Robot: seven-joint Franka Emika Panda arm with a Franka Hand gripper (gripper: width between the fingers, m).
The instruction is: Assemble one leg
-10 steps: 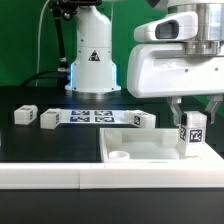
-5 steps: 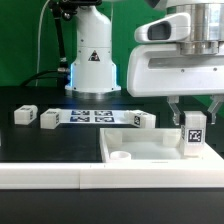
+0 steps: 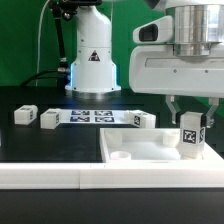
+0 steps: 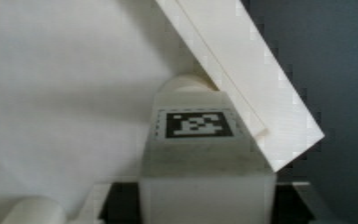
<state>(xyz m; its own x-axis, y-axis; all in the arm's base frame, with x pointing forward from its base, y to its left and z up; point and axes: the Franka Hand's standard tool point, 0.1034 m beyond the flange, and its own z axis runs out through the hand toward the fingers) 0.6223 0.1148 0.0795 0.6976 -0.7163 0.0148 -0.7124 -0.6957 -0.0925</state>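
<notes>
The leg (image 3: 192,135), a small white post with a black-and-white tag on its face, stands upright over the right end of the large flat white panel (image 3: 150,150). My gripper (image 3: 192,112) is shut on the leg's top, one finger on each side. In the wrist view the leg (image 4: 201,150) runs between the dark fingers (image 4: 123,205), its tag facing the camera. The panel (image 4: 69,100) lies below it, and the panel's raised edge (image 4: 247,70) crosses diagonally. A round socket (image 3: 121,156) shows on the panel near its left end.
Several more white tagged legs lie on the black table: two at the exterior view's left (image 3: 25,115) (image 3: 48,119) and one (image 3: 143,120) behind the panel. The marker board (image 3: 92,116) lies between them. The robot base (image 3: 92,65) stands behind. A white ledge (image 3: 50,175) runs along the front.
The gripper with the leg has stayed at the same spot over the panel's right end. The loose parts have not moved.
</notes>
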